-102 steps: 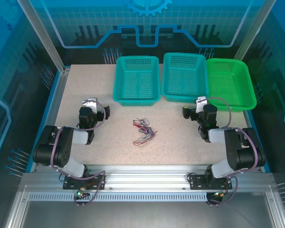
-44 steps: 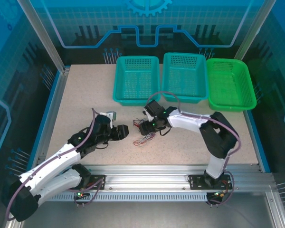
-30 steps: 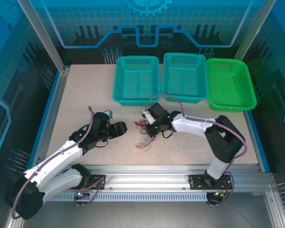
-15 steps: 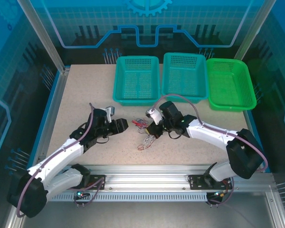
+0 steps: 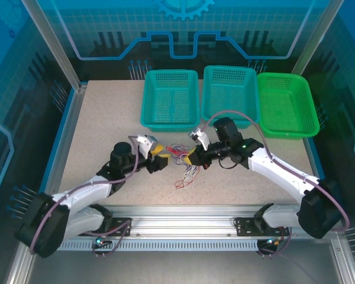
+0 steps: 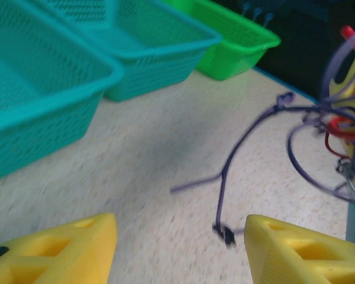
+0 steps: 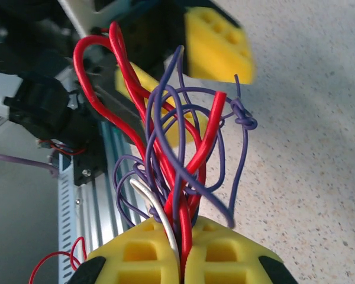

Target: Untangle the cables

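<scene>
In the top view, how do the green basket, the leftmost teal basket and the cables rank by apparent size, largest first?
1. The green basket and the leftmost teal basket: they look about alike, so I leave them unranked.
2. The cables, far smaller.

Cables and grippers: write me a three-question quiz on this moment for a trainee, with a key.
1. True or false: the right gripper is shut on the cables.
2. How many baskets does the top view show? A two, B three, C four.
3. Fill in: the left gripper has its jaws ____.
Key: 1 true; 2 B; 3 open.
</scene>
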{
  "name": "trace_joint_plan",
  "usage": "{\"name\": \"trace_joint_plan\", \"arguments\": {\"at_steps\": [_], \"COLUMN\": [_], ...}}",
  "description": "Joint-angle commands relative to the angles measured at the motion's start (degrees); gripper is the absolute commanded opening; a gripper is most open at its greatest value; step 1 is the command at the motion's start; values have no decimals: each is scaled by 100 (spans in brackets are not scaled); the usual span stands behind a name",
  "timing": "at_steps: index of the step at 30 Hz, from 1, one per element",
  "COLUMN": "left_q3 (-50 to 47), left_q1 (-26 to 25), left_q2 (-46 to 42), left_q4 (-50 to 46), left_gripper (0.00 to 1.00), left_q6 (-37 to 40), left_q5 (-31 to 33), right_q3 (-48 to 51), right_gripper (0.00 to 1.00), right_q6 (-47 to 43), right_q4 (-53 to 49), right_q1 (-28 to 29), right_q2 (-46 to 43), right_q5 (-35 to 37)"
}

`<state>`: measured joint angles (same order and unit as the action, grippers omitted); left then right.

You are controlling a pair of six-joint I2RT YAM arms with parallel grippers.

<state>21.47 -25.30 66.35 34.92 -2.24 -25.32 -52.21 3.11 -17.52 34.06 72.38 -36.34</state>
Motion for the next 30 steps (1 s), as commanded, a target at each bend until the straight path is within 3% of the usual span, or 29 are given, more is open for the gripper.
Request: {"name": "trace_joint_plan", "arguments": {"at_steps": [1,4,5,7,8,12,16,18,22,23,27,30], "left_q3": [413,328,275,273,287,210,145,152,199,223,266,184], "left_q1": [-40,-72,-71,-70,-72,-72,-8,65,283,317,342,333], "left_q2": [497,894,1001,1135,1166,989,165,-314,-1202,-1310,-1350,-1209], "left_q4": [1074,1834,2112,2230,2169,1835,647,10,-1067,-1265,-1561,-1494], "left_gripper": [60,56,47,7,0,0,0,0,0,0,0,0], "left_q6": [126,-212,-342,-470,-496,-521,-460,-460,-624,-658,-804,-1004], "left_q5": [-917,-940,-924,-908,-907,-461,1019,1613,2402,2454,2175,2093], "right_q3": [-133,-86,-78,-57,-54,66,619,932,1238,1272,1349,1191], "right_gripper": [1,1,1,1,1,6,7,13,19,19,24,40], "right_q6": [-18,79,111,163,196,425,1231,1575,2183,2280,2523,2531], "right_q4": [-233,-169,-164,-151,-137,-1,315,338,-339,-438,-520,-620], "right_q1": [-37,-34,-31,-33,-38,-88,-429,-599,-672,-681,-652,-498], "right_q2": [-254,-351,-371,-382,-396,-490,-702,-794,-555,-438,-2,-79], "right_q5": [-246,-127,-52,87,155,700,2058,2700,4785,5030,5001,4988]}}
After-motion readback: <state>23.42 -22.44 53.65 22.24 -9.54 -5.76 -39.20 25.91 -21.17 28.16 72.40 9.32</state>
